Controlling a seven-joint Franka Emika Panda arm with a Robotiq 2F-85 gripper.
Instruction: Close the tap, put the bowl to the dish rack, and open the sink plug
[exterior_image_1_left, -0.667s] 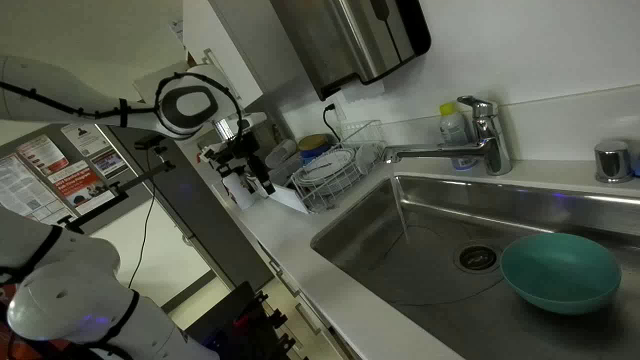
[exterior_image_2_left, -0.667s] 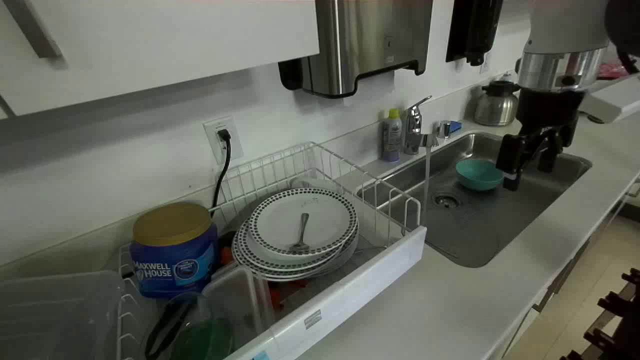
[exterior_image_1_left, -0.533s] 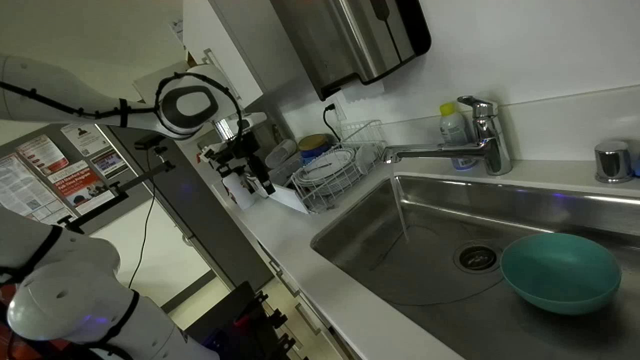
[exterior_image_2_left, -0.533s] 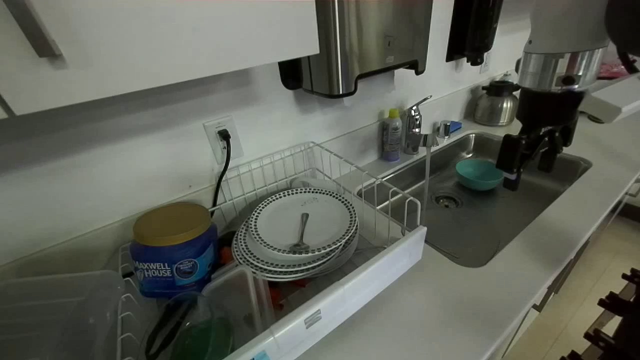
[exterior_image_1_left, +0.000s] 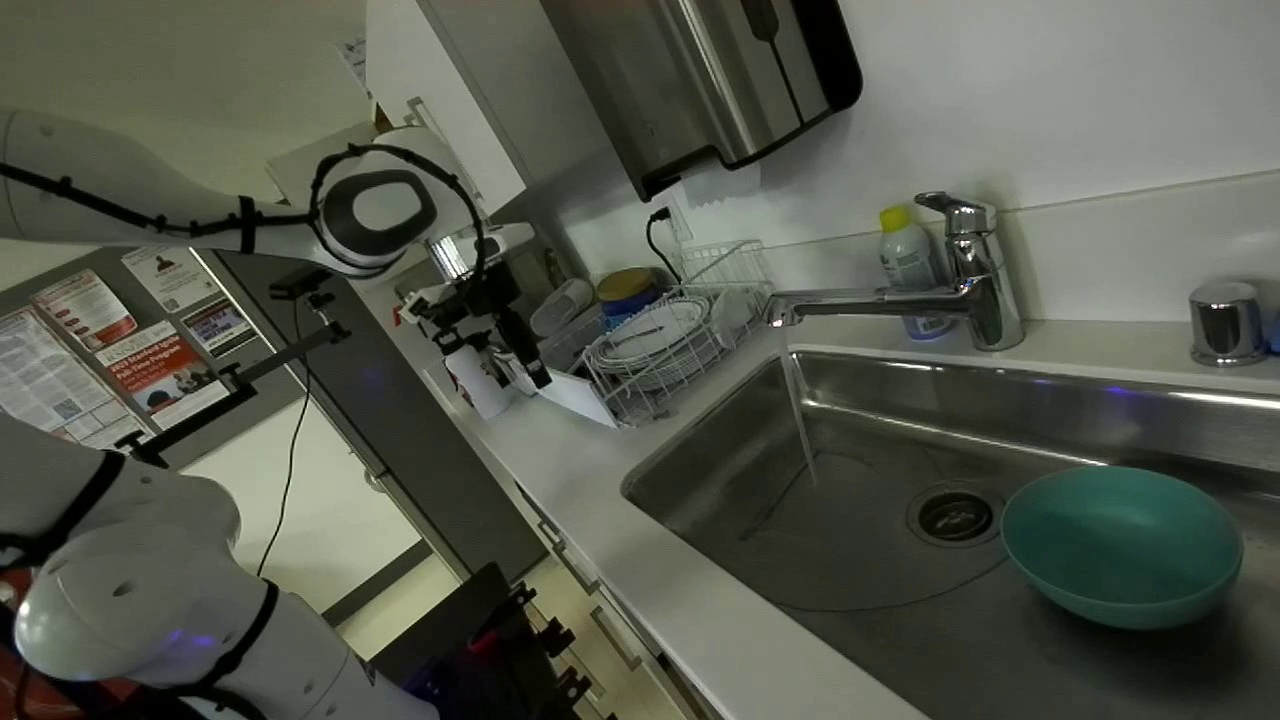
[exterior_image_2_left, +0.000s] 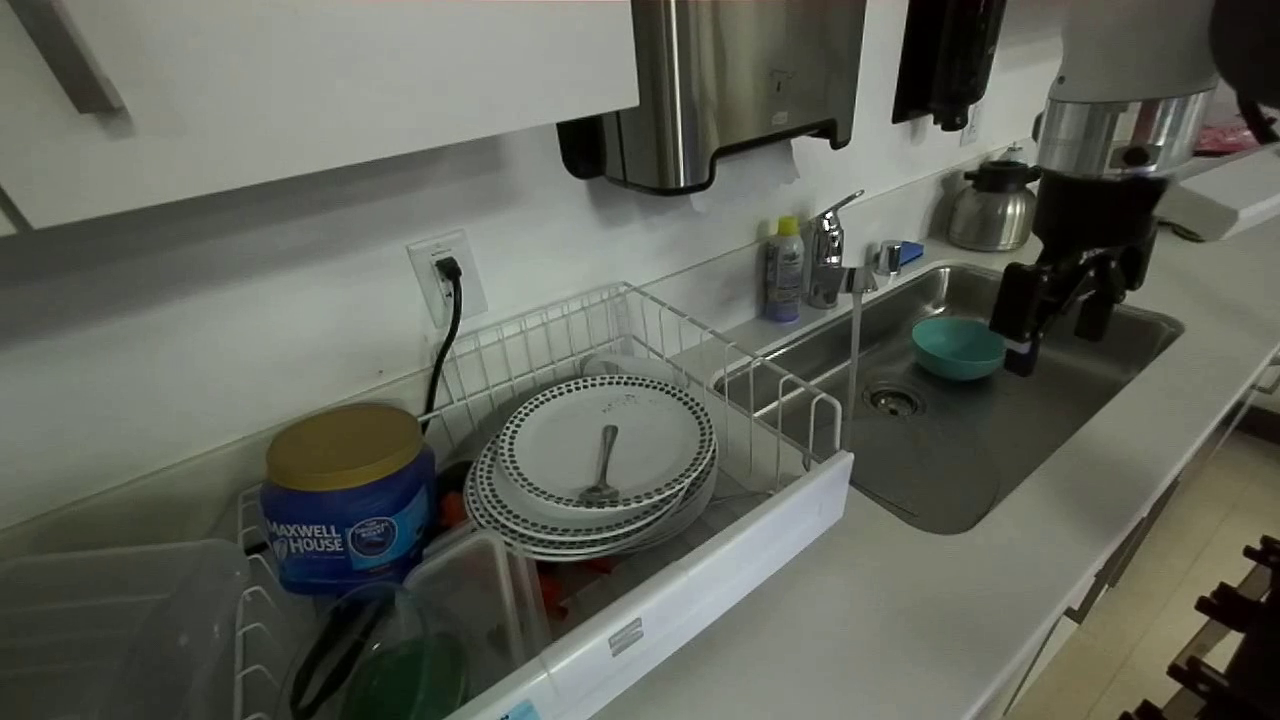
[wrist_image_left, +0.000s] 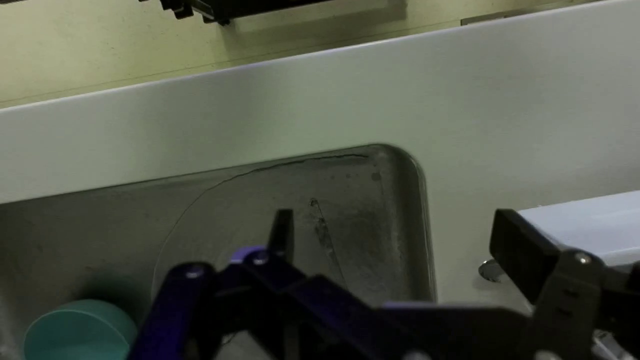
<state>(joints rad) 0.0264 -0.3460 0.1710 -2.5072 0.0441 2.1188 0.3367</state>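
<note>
In both exterior views the chrome tap (exterior_image_1_left: 985, 285) has its lever (exterior_image_2_left: 850, 203) raised, and a stream of water (exterior_image_1_left: 800, 420) falls from the spout. The teal-green bowl (exterior_image_1_left: 1120, 550) rests upright in the sink, beside the sink plug (exterior_image_1_left: 955, 517) set in the round drain. In the wrist view part of the bowl (wrist_image_left: 77, 327) shows at lower left. The wire dish rack (exterior_image_2_left: 736, 346) stands on the counter past the sink's end. My gripper (wrist_image_left: 396, 217) hangs in the air, fingers wide apart with nothing between them, above the counter and sink end.
Stacked plates (exterior_image_2_left: 610, 440) with a fork, a blue coffee tub (exterior_image_2_left: 345, 520) and clear containers fill the rack. A spray can (exterior_image_2_left: 785, 272) stands against the tap's side. A paper towel dispenser (exterior_image_1_left: 710, 80) and a cabinet (exterior_image_2_left: 310, 90) jut out overhead. A steel jug (exterior_image_2_left: 992, 210) stands behind.
The gripper sits at practically the same height in an exterior view. Tap, running water, bowl and rack look the same.
</note>
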